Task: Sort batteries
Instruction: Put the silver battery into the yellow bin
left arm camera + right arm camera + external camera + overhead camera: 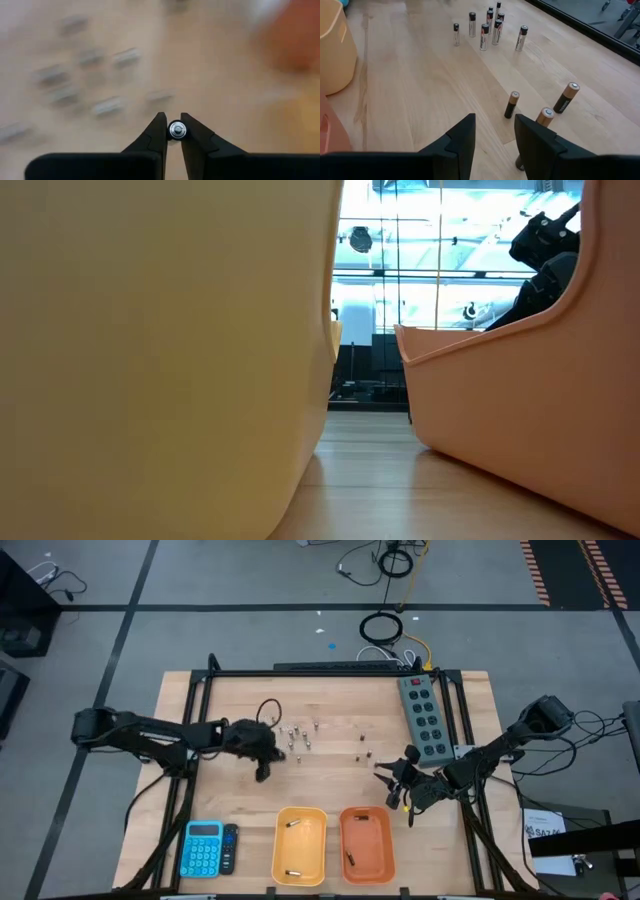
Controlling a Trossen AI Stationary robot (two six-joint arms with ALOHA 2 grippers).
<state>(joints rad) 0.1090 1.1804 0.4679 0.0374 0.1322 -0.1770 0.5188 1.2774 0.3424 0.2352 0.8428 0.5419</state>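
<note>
While my left gripper [173, 131] pinches one battery [176, 130], both bins hold some.
I see two in the yellow bin [300, 846], two in the orange bin [366, 843]; other batteries [298, 736] stand mid-table, and my right gripper [494, 131] hangs open.

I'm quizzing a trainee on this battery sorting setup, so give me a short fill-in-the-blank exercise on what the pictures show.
1. The left gripper jaws are shut on a ____.
2. The yellow bin sits between the orange bin and the blue ____.
3. The right gripper jaws stand ____, holding nothing.

Missing words: battery; calculator; open
</note>
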